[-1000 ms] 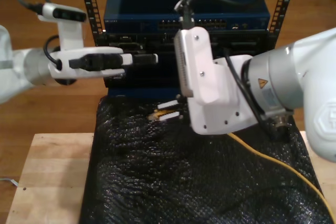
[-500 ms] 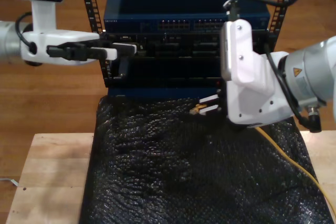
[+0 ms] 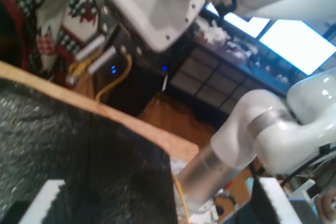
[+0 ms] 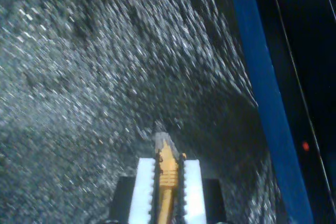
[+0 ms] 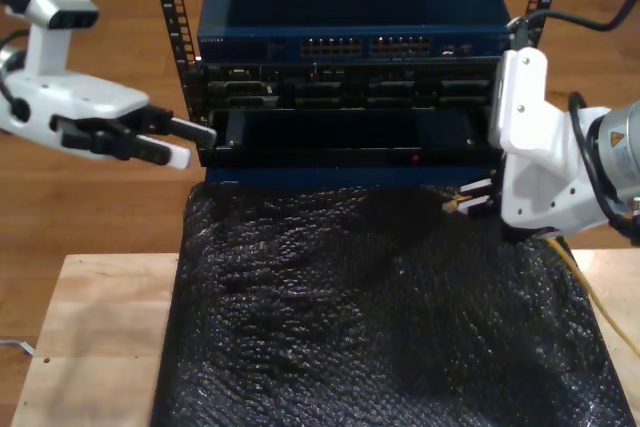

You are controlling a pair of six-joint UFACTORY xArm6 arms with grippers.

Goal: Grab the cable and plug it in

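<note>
My second gripper [image 5: 475, 197] hangs over the far edge of the bench [image 5: 90, 347], on the exterior view's right, close in front of the rack [image 5: 350, 7]. Its fingers [image 4: 144, 182] are pinching the cable [image 4: 167, 174] just behind the plug, w/ the clear tip poking out ahead. The rest of the yellow cable runs back under that arm and off along the bench's edge on the exterior view's right. My first gripper [image 5: 190, 145] is off the bench, beyond its far corner on the exterior view's left, over the floor [image 5: 110, 227]. Its fingers [image 3: 44, 200] are spread and hold nothing.

Risks, as I judge them:
- Pinch is narrow. If the plug twists in the fingers it'll meet the socket crooked and jam or pop out.
- The port row [image 5: 365, 47] sits higher than the plug does now, so approach needs lift + square alignment. Ports are small, so a slight offset would hit the faceplate.
- Can't tell which way the latch tab faces. Wrong side up = no click.
- Trailing cable could drag or catch on the arm or the mat [image 5: 350, 327] and pull the plug off line.

Surface: pale wood bench, mostly covered by the black, bumpy, shiny mat. Room: wood floor, open-frame rack w/ dark blue network gear; shelves and bright windows behind in the first wrist view.
</note>
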